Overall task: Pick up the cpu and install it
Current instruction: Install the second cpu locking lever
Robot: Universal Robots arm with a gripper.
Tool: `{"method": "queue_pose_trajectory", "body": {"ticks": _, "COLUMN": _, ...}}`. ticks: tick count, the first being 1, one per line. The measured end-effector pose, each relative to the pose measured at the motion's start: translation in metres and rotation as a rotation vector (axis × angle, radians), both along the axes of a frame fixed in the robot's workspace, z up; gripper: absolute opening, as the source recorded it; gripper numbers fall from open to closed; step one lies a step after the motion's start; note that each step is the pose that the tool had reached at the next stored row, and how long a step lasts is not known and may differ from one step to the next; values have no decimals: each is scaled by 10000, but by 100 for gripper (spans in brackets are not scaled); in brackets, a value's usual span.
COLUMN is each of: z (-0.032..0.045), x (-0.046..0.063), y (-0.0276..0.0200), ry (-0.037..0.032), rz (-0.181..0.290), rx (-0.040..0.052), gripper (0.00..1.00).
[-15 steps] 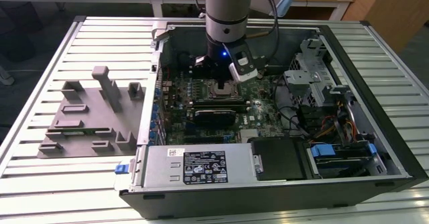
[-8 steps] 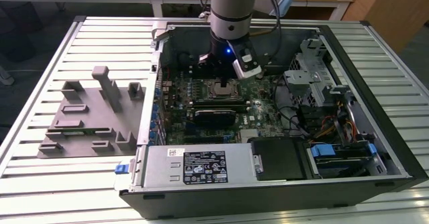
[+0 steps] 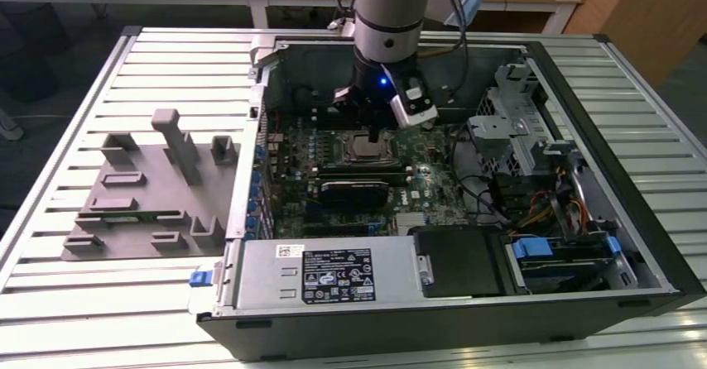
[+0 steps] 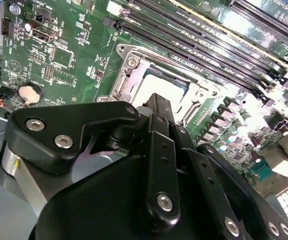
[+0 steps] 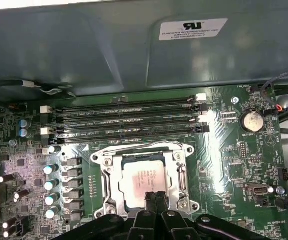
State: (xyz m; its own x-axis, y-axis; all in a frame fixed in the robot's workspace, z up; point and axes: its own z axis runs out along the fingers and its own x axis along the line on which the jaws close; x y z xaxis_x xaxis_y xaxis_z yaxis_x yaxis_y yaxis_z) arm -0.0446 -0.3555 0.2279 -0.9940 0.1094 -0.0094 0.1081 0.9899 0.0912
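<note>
1. In the metal-framed socket (image 5: 143,181) of the motherboard (image 5: 244,165) lies the cpu (image 5: 143,176), flat, its pale top showing in both wrist views (image 4: 160,82).
2. My pincer (image 5: 155,197) hangs right over the cpu's near edge; its tips are shut, gripping nothing.
3. Four memory slots (image 5: 126,117) run just beside the socket.
4. In the exterior view my arm (image 3: 387,21) reaches down into the open computer case (image 3: 618,245) on the slatted worktop (image 3: 66,303), with a grey fixture tray (image 3: 149,191) at the exterior view's left.

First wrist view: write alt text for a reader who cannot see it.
A silvery cpu sits in the metal-framed socket of a green motherboard, with the black gripper just over its near edge. Four dark memory slots run beyond the socket; a coin battery lies beside them.
</note>
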Motion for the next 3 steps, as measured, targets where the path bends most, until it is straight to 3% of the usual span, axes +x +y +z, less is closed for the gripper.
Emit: {"method": "queue_pose_trajectory", "body": {"ticks": 3, "z": 0, "x": 2, "y": 0, "ry": -1, "rz": 0, "rx": 1, "gripper": 11}}
